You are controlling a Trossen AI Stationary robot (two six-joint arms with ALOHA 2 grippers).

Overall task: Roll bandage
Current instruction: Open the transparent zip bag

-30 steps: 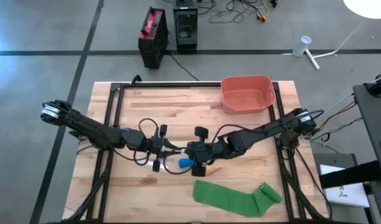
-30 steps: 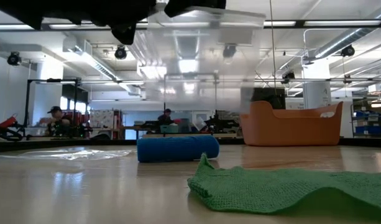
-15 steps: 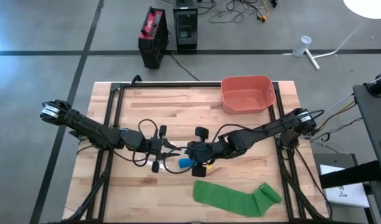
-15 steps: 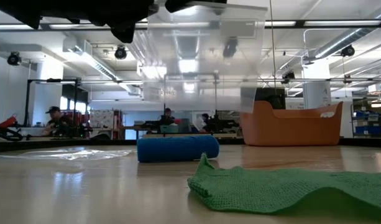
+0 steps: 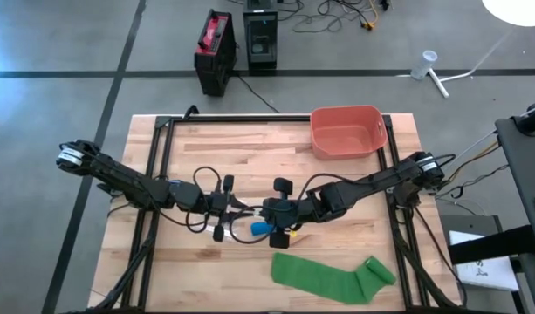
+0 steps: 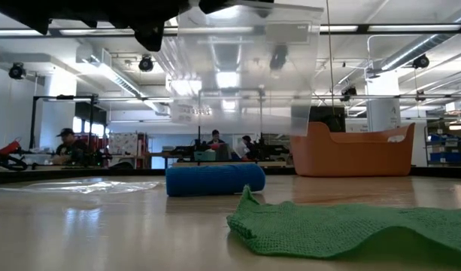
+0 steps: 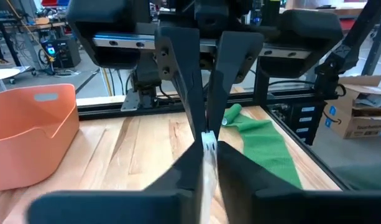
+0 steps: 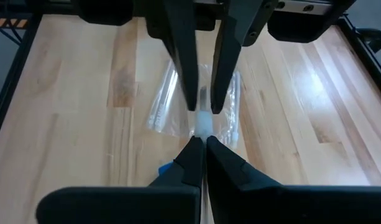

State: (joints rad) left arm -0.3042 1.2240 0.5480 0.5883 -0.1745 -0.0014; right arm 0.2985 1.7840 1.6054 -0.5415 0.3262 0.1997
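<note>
Here you find no readable writing. Both the left gripper [image 5: 235, 214] and right gripper [image 5: 269, 212] pinch a clear plastic bag [image 6: 245, 68] above the blue roll [image 5: 261, 228]. The green bandage [image 5: 332, 278] lies just beside that roll; the orange bin [image 5: 347, 132] sits well beyond it.

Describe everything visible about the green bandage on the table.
The green bandage is a woven, crepe-like strip lying mostly unrolled and flat on the wooden table, near its front edge. One end is bunched into a small loose roll on the right arm's side. Its surface ripples slightly. Neither gripper touches it; both work farther back, mid-table.
</note>
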